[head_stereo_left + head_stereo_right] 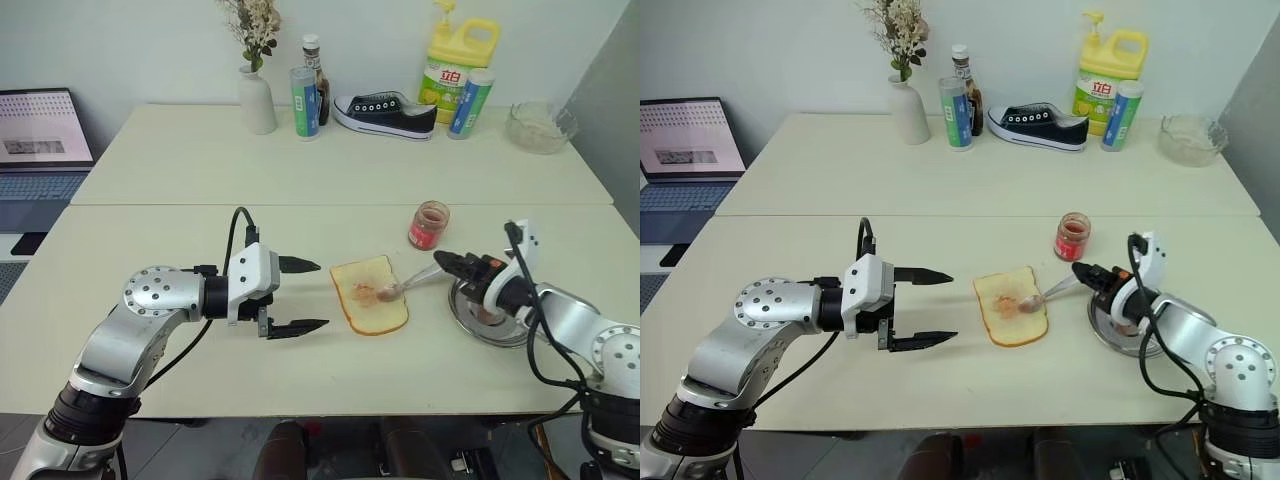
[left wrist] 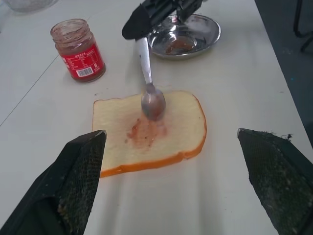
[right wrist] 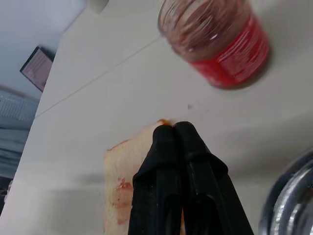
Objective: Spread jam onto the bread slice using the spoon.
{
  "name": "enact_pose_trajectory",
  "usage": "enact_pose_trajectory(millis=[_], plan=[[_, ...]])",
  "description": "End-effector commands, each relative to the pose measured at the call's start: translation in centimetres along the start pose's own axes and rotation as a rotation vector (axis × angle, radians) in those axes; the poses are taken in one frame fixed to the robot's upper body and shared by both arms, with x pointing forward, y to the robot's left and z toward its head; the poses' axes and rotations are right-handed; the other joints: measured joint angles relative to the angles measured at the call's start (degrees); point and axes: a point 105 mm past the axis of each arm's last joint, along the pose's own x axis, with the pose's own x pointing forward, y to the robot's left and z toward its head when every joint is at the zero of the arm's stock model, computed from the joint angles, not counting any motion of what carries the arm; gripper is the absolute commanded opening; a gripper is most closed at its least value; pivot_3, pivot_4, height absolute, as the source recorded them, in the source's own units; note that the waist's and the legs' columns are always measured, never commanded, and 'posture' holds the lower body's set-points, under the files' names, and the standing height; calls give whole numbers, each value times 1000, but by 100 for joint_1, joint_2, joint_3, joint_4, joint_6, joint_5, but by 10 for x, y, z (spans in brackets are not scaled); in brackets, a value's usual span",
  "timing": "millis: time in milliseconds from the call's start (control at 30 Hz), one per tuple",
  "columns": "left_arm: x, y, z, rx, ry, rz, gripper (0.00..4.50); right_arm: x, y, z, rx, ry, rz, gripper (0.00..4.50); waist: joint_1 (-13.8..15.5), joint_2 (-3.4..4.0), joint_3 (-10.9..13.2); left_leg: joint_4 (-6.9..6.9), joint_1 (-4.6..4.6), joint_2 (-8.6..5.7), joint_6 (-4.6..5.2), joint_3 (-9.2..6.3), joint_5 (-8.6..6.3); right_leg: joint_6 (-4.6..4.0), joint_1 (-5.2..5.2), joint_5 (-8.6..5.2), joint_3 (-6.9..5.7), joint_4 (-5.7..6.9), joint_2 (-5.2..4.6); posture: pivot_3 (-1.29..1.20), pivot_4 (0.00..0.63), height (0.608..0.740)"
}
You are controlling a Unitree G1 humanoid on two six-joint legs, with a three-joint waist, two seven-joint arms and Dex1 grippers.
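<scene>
The bread slice (image 1: pixel 366 306) lies flat on the table's near half, with a pale pink jam smear (image 2: pixel 145 132) at its middle. The spoon (image 1: pixel 404 287) slants down onto it, its bowl (image 2: pixel 153 102) resting on the slice beside the smear. My right gripper (image 1: pixel 446 262) is shut on the spoon's handle, to the right of the bread and over the edge of a round steel dish (image 1: pixel 470 322). My left gripper (image 1: pixel 320 295) stands open just left of the slice, level with it and holding nothing. The jam jar (image 1: pixel 429 225), lid off, stands behind the bread to the right.
The steel dish holds a reddish smear (image 2: pixel 177 45). Along the far table stand a white vase (image 1: pixel 257 100), bottles (image 1: pixel 305 100), a black shoe (image 1: pixel 386 113), a yellow detergent jug (image 1: pixel 456 65) and a glass bowl (image 1: pixel 540 126). A laptop (image 1: pixel 40 140) sits at far left.
</scene>
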Motion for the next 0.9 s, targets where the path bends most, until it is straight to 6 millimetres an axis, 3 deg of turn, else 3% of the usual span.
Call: enact_pose_trajectory(millis=[33, 233, 333, 500, 700, 900], plan=[[0, 3, 7, 47, -17, 4, 4500, -4, 13, 18, 16, -65, 65, 35, -6, 0, 0, 0, 0, 0, 0, 0, 0, 0, 0, 0, 0, 0, 0, 0, 150, 740], [0, 5, 8, 49, -21, 7, 4500, 6, 59, 15, 93, -66, 232, 35, -14, 0, 0, 0, 2, 3, 0, 0, 0, 0, 0, 0, 1, 2, 2, 0, 150, 740], [0, 5, 8, 49, -21, 11, 4500, 15, 69, 6, 110, -46, 249, 35, -5, 0, 0, -1, -1, 3, 0, -4, 0, 0, 0, 0, -1, 2, 3, 0, 150, 740], [-1, 5, 9, 53, -18, 12, 4500, 33, 54, -14, 74, -5, 174, 35, 7, 0, 0, 2, -3, -1, 0, -2, 0, 0, 0, 0, -2, 0, -3, 0, 150, 740], [0, 6, 10, 46, -26, 18, 4500, 30, 38, -5, 50, -44, 128, 35, 2, 0, 0, 1, -2, 0, 0, -2, 0, 0, -1, 0, -2, 1, -2, 0, 150, 740], [2, 7, 11, 48, -33, 9, 4500, 11, 21, 9, -4, -68, 90, 35, 14, 0, 0, 1, -3, 0, 0, -3, 0, 0, 0, 0, -3, 0, -2, 0, 150, 740]])
